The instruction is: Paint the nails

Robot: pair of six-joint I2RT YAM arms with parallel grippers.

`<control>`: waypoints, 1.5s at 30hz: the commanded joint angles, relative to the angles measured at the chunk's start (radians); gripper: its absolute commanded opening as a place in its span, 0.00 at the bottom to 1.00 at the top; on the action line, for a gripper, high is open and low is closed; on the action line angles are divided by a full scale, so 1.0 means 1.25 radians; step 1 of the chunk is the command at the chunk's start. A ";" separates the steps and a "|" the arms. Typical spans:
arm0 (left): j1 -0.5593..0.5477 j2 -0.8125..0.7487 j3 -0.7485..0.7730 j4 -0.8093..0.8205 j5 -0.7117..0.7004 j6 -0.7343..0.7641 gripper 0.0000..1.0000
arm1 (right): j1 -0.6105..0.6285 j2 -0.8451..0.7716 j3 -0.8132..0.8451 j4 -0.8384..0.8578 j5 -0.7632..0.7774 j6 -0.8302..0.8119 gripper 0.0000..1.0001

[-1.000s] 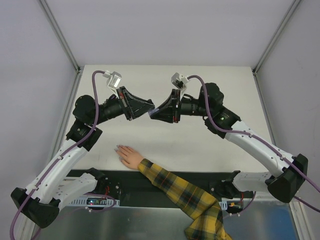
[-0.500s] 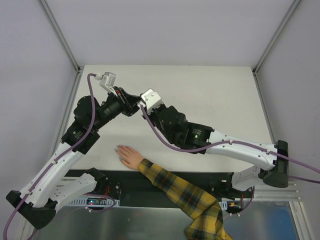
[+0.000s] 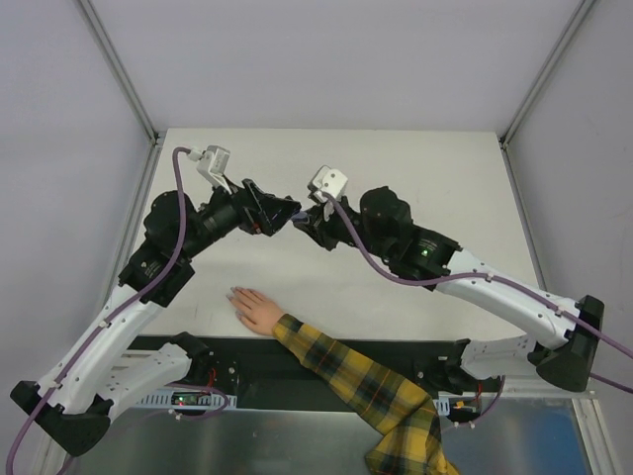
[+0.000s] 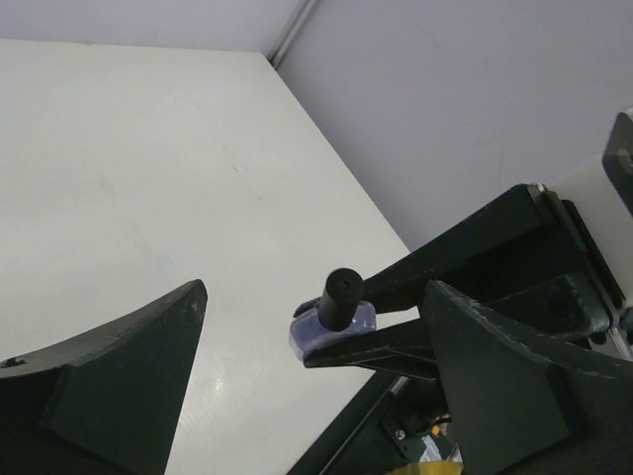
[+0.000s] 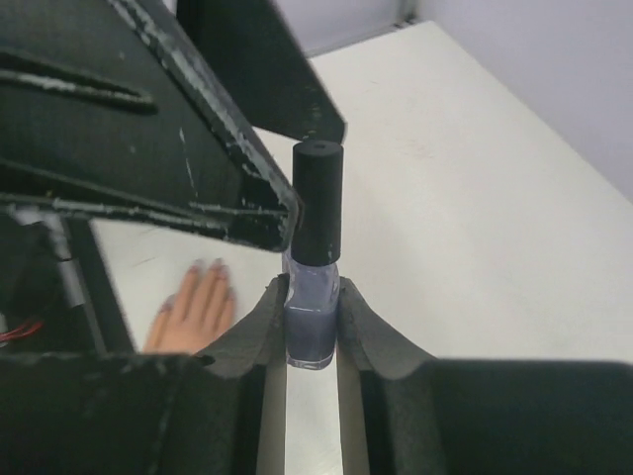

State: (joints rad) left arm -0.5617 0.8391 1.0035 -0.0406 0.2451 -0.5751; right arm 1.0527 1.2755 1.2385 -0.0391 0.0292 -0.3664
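Inside the right pincer (image 5: pixel 313 297), clenched on its glass body, the polish bottle (image 5: pixel 311 332) looks light and slippery; the released left pincer (image 4: pixel 315 297) straddles its cap (image 5: pixel 317 203), the better hold.

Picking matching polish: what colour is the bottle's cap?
Black cylindrical cap; right wrist view shows best.

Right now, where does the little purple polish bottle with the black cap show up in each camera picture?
Top external: the polish bottle is a lilac speck near the centre, where the two arms' tips meet.
Left wrist: the polish bottle sits lower centre, tilted, cap up.
Right wrist: the polish bottle stands at the centre, clamped in the right gripper.
Shared landmark: the white table behind it.
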 commanded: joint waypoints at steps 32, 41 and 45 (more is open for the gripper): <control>0.102 0.076 -0.031 0.355 0.522 -0.145 0.47 | -0.257 -0.012 -0.080 0.333 -0.727 0.431 0.00; 0.090 0.069 0.018 0.191 0.394 -0.067 0.00 | -0.181 -0.043 -0.041 0.125 -0.459 0.269 0.00; 0.052 0.038 0.032 0.114 0.224 -0.043 0.00 | 0.095 -0.018 0.061 -0.047 0.532 0.042 0.00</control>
State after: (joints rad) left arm -0.4355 0.9409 0.9829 0.1947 0.7063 -0.6674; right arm 0.9051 1.2385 1.1664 0.0856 -0.3584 0.0032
